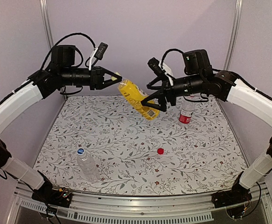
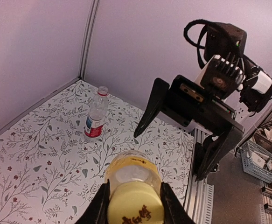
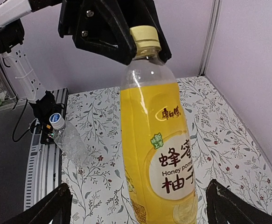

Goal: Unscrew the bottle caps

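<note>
Right wrist view has the yellow cap [image 3: 144, 37] seated on the neck of the yellow bottle [image 3: 154, 140], with the left gripper [image 1: 115, 78] clenched on it, one finger at each side. The bottle hangs tilted in the air over the far middle of the table [image 1: 196, 158]. The right gripper [image 1: 150, 105] straddles its lower body with jaws spread wide and a gap at each side, so it looks released. I judge this to be the second cap's turn. The red cap [image 1: 160, 150] lies loose on the table and the red-label bottle [image 1: 186, 112] stands open at back right. The blue cap [image 1: 80, 151] sits on the clear bottle [image 1: 88, 165] standing front left. Next, the right gripper should close firmly on the body so the left can twist.
</note>
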`<action>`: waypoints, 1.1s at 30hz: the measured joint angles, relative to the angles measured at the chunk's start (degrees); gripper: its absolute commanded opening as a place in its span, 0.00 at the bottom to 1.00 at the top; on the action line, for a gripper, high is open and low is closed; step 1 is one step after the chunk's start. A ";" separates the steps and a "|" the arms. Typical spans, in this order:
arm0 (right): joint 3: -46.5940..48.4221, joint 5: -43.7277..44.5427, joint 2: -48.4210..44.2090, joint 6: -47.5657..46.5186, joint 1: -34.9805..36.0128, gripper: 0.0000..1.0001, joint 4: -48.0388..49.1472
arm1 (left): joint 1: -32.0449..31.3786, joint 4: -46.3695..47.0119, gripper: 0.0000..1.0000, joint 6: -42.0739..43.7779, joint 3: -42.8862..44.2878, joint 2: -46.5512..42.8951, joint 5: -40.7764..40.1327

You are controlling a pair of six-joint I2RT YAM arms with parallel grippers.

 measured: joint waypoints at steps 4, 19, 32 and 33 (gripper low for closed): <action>0.02 1.14 1.62 -0.98 0.90 0.99 -1.73 | -0.15 5.16 0.08 -3.52 -1.55 -0.68 2.75; 0.13 2.43 4.02 -1.77 1.66 0.68 -2.45 | -1.57 11.37 0.06 -8.24 -3.93 -0.70 6.19; -1.16 -0.26 3.98 -2.27 1.77 0.43 -2.12 | -1.66 12.79 0.73 -8.02 -6.95 -2.14 6.10; -1.66 -0.87 3.80 -2.12 1.77 0.43 -1.68 | -1.66 12.81 0.79 -7.89 -7.56 -2.54 5.90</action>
